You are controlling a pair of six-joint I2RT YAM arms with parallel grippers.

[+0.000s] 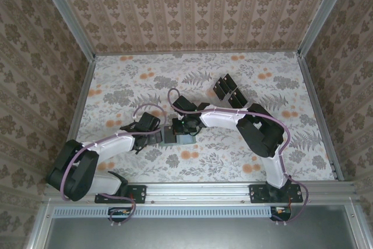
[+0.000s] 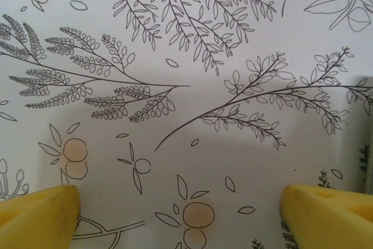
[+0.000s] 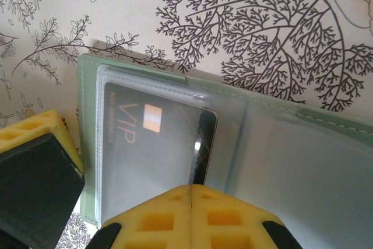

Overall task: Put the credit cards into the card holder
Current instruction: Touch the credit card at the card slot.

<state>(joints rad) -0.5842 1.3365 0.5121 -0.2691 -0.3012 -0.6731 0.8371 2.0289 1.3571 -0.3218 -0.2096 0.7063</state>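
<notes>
Sage-green wallet (image 3: 291, 150) lies open and flat near the middle of the table (image 1: 128, 74), toward the near edge, between both grippers. Its clear sleeve holds a black card (image 3: 145, 144) marked "VIP", with a gold chip. One end pokes out of the sleeve. Fingers of right gripper (image 3: 192, 193) are pressed together at that card's edge; cannot tell if they pinch it. Left gripper (image 2: 180, 214) is spread wide over bare table. Other cards (image 1: 229, 90) stand well apart, toward the far right corner.

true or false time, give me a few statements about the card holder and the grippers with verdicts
The card holder lies open on the floral tablecloth. True.
A black VIP card sits under its clear sleeve. True.
The left gripper is clamped on a card. False: its jaws stand wide apart, nothing between.
The right gripper is wide open. False: it is fully shut.
</notes>
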